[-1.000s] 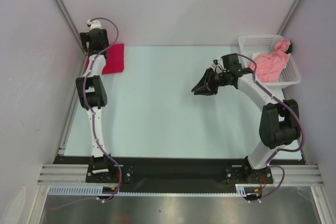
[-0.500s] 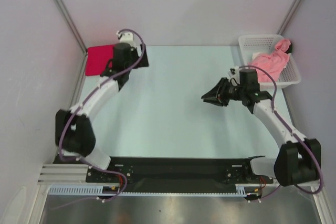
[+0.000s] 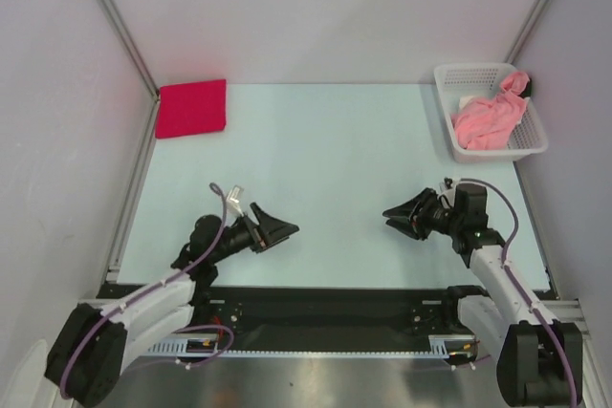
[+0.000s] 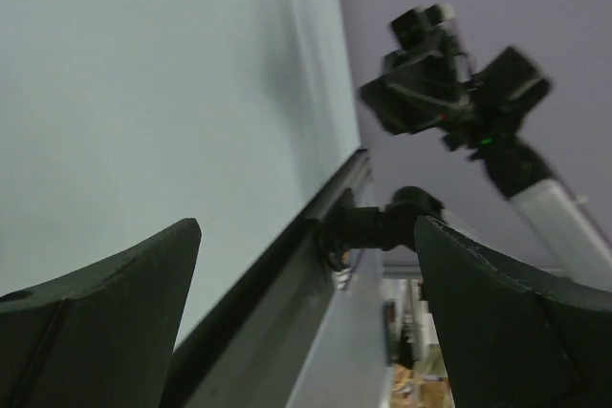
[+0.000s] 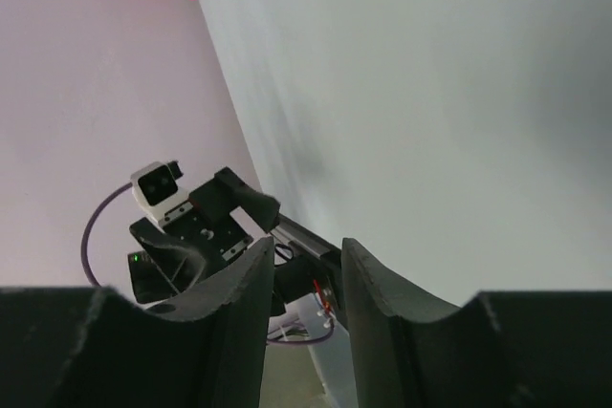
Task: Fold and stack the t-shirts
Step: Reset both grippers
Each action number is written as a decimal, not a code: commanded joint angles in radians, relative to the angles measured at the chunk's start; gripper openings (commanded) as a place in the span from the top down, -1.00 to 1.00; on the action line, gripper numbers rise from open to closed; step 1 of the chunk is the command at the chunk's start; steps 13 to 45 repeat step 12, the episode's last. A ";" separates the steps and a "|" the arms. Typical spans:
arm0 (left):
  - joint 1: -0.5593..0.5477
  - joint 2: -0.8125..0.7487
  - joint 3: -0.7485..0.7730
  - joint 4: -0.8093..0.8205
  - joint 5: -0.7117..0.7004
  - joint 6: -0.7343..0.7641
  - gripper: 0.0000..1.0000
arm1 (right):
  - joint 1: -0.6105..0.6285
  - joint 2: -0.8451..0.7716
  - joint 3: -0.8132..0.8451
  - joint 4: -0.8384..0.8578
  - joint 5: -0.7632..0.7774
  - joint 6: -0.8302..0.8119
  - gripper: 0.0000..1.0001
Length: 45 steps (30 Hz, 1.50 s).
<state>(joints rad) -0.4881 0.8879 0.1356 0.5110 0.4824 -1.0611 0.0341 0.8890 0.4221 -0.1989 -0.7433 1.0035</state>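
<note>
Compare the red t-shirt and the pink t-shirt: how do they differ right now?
Fold: the red t-shirt is a flat, neat rectangle; the pink t-shirt is a crumpled heap. Place: the red one lies on the table at its far left corner; the pink one sits in the white mesh basket, far right. Both are at the table's far edge.

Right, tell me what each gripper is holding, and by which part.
Nothing. Both the left gripper and right gripper are empty; the folded crimson cloth t-shirt lies in the far-left corner, the salmon-pink t-shirt in the white plastic mesh basket.
</note>
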 commanded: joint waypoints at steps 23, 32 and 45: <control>0.009 -0.739 -0.346 0.364 0.061 -0.604 -1.00 | -0.003 -0.625 -0.505 0.292 -0.161 0.275 -0.82; 0.009 -0.739 -0.346 0.364 0.061 -0.604 -1.00 | -0.003 -0.625 -0.505 0.292 -0.161 0.275 -0.82; 0.009 -0.739 -0.346 0.364 0.061 -0.604 -1.00 | -0.003 -0.625 -0.505 0.292 -0.161 0.275 -0.82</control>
